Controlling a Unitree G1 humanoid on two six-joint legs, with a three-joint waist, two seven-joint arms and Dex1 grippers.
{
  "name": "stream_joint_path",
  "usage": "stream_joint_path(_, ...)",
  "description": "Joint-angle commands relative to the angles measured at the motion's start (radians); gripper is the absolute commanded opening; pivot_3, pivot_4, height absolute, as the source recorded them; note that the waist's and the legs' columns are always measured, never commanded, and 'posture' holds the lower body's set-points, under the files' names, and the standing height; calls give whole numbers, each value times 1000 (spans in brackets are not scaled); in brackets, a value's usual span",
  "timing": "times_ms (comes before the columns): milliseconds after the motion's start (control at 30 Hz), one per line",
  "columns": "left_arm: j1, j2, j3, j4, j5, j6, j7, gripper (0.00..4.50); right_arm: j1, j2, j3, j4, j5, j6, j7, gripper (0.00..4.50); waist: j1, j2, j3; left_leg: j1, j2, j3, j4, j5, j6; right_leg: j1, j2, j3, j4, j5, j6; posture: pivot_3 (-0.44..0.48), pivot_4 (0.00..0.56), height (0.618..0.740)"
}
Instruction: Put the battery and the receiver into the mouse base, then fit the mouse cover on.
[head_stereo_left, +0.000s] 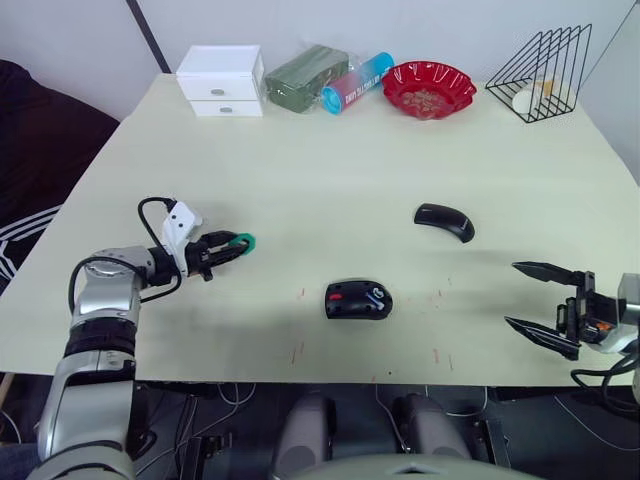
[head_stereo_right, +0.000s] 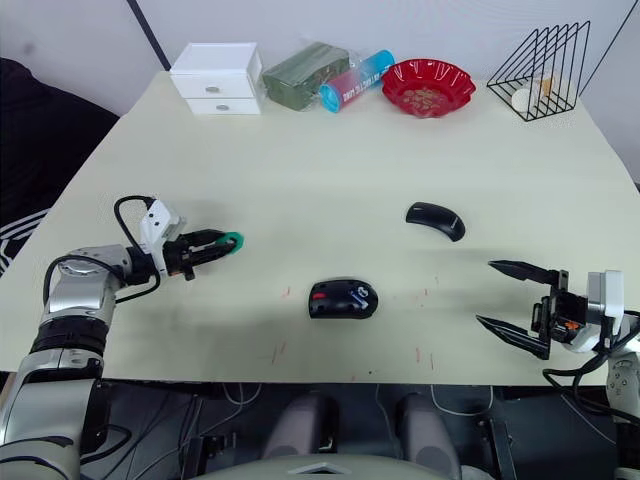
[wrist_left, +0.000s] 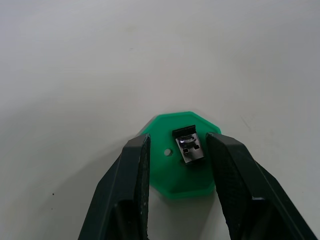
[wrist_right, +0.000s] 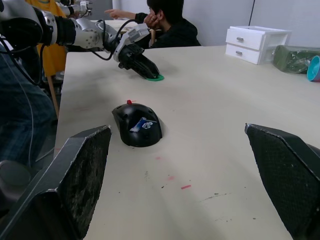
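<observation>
Mouse base (head_stereo_left: 358, 300): set near the table's (head_stereo_left: 300, 170) front edge, mouse cover (head_stereo_left: 444, 221) apart behind it. Left gripper (head_stereo_left: 236, 243) is lowered over a green holder (head_stereo_left: 243, 241); right gripper (head_stereo_left: 533, 297) is spread wide, empty.

Left wrist view: receiver (wrist_left: 189, 147) is seen on the holder between narrowly parted fingers (wrist_left: 131, 170); contact cannot be told. Receiver pickup is judged not yet done; closing and lifting are called for.

Right wrist view: battery cannot be made out.

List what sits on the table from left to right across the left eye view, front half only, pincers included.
Left pincer over the green holder → mouse base → mouse cover → right pincer.
</observation>
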Motion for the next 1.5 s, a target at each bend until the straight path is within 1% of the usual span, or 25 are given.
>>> stream_joint_path(33, -8, 7, -5, 9, 8, 0, 3, 1624, -1, -1, -5, -16, 8, -16, 0, 4500, 0, 0, 0, 0, 0, 0, 0, 0, 0, 0, 0, 0, 0, 0, 0, 0, 150, 740)
stream_joint_path(67, -8, 7, -4, 10, 7, 2, 3, 1448, -1, 0, -5, -15, 8, -17, 1, 4500, 0, 0, 0, 0, 0, 0, 0, 0, 0, 0, 0, 0, 0, 0, 0, 0, 150, 740)
stream_joint_path(167, -7, 11, -1, 16, 8, 0, 5, 277, -2, 0, -4, -14, 7, -17, 1, 4500, 0, 0, 0, 0, 0, 0, 0, 0, 0, 0, 0, 0, 0, 0, 0, 0, 150, 740)
stream_joint_path(200, -8, 12, 0, 17, 8, 0, 5, 23, -2, 0, -4, -13, 7, -17, 2, 4500, 0, 0, 0, 0, 0, 0, 0, 0, 0, 0, 0, 0, 0, 0, 0, 0, 150, 740)
stream_joint_path(533, -9, 26, 9, 9, -4, 14, -8, 23, -7, 1, 0, -5, 8, -22, 9, 4500, -1, 0, 0, 0, 0, 0, 0, 0, 0, 0, 0, 0, 0, 0, 0, 0, 150, 740)
stream_joint_path(767, -25, 43, 38, -23, -56, 57, -66, 23, -14, -2, 7, -6, 10, -22, 10, 4500, 0, 0, 0, 0, 0, 0, 0, 0, 0, 0, 0, 0, 0, 0, 0, 0, 150, 740)
stream_joint_path(933, -30, 61, 72, -95, -139, 125, -140, 23, -20, -3, 14, -19, 13, -16, 4, 4500, 0, 0, 0, 0, 0, 0, 0, 0, 0, 0, 0, 0, 0, 0, 0, 0, 150, 740)
stream_joint_path(1100, -16, 79, 75, -212, -189, 158, -211, 23, -21, -6, 33, -72, 32, 18, -14, 4500, 0, 0, 0, -1, 0, 0, 0, 0, 0, 0, 0, 0, 0, 0, 0, 0, 150, 740)
stream_joint_path(1200, -10, 82, 73, -260, -205, 168, -224, 23, -24, -7, 40, -98, 38, 37, -24, 4500, 0, 0, 0, -1, 0, -1, 0, 0, 0, 0, 0, -1, 0, 0, 0, 0, 150, 740)
stream_joint_path(1300, -33, 79, 39, -350, -218, 187, -256, 23, -44, -50, 86, -188, 61, 191, -105, 4500, -2, 0, 0, -1, 0, -1, 1, 0, 0, 0, 0, -1, 0, 0, 0, 0, 150, 740)
stream_joint_path(1367, -42, 69, 24, -394, -223, 196, -265, 23, -58, -61, 93, -242, 115, 279, -149, 4500, -1, 0, 0, -1, 0, -1, 1, 0, 0, 0, 0, -1, 1, 0, 0, 0, 150, 740)
stream_joint_path(1500, -55, 45, -15, -487, -231, 218, -271, 23, -94, -67, 115, -317, 136, 377, -242, 4500, 2, 0, 0, -2, 0, -1, 1, 0, 0, -1, 0, -1, 0, 0, 0, 0, 150, 740)
